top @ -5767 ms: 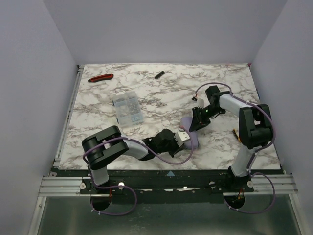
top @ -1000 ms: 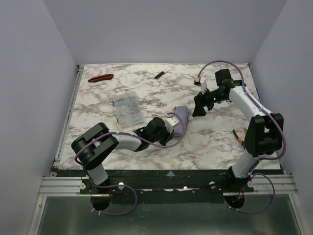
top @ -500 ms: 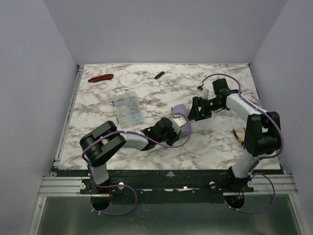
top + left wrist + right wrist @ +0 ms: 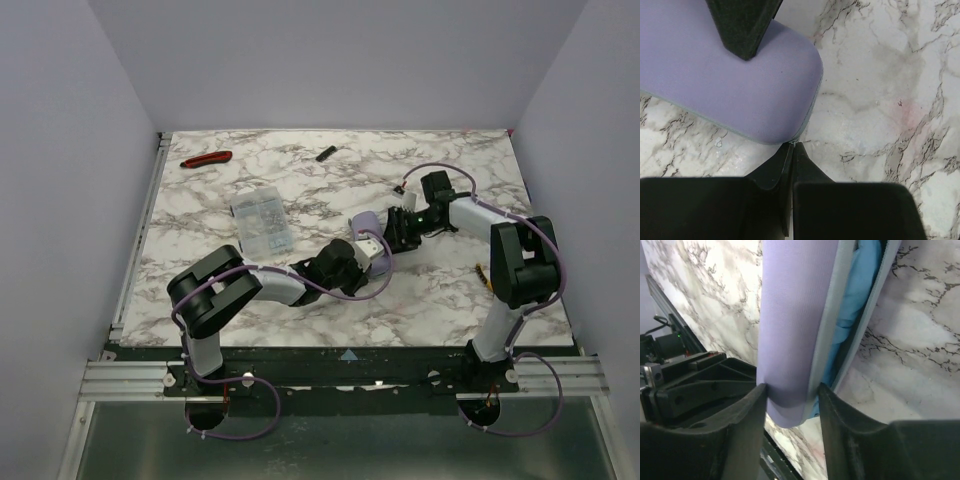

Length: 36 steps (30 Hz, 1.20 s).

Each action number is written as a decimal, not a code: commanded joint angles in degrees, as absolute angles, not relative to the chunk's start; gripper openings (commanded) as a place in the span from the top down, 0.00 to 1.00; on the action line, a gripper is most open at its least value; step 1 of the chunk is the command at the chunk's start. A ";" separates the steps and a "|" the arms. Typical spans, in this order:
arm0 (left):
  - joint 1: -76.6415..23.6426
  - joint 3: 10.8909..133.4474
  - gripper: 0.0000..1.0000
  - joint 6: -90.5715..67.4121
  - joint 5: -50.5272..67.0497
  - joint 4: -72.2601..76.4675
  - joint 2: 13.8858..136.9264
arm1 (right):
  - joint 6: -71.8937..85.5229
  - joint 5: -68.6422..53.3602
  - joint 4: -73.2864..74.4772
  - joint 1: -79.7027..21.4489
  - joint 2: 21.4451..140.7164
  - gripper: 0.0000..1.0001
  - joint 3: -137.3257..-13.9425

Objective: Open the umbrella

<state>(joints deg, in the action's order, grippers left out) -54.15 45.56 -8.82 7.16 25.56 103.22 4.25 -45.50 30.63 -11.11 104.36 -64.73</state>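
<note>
white marble-patterned table between plain lavender-grey walls, even light

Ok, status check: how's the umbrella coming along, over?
Left fingers shut, tips at the umbrella seam. Right fingers grip its lavender case, blue fabric showing. Still collapsed; nothing blocking.

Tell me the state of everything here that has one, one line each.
umbrella: collapsed, its lavender case parted along one side, blue fabric showing.
left gripper: shut, tips at the case's seam.
right gripper: closed on the umbrella's end.
clear box: lid looks shut.
</note>
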 commanded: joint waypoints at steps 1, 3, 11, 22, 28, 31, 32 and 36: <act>-54.58 46.64 1.00 -8.53 6.15 25.78 103.99 | 4.73 -47.20 28.94 -11.60 105.84 0.63 -63.31; -54.60 46.20 1.00 -8.50 5.93 25.53 103.32 | 2.70 -45.88 30.16 -11.55 106.46 0.76 -63.26; -54.33 40.84 1.00 -7.29 5.34 25.36 100.00 | -7.60 -42.02 37.44 -9.67 111.68 1.00 -66.55; -50.27 38.24 1.00 -3.91 6.23 25.08 98.56 | -22.97 -42.48 47.46 -8.08 114.95 1.00 -70.22; -46.67 43.14 1.00 -1.85 6.31 23.37 100.46 | -27.60 -41.48 49.76 -8.09 114.53 1.00 -69.02; -44.39 46.46 1.00 -1.65 7.87 21.51 101.85 | -29.06 -41.39 50.68 -8.09 114.46 1.00 -69.00; -43.94 47.73 1.00 -2.29 9.05 19.98 102.31 | -29.53 -41.48 50.97 -8.13 114.39 1.00 -68.95; -42.16 51.31 1.00 -8.16 11.00 15.56 103.29 | -31.36 -41.32 51.71 -8.08 113.66 1.00 -68.70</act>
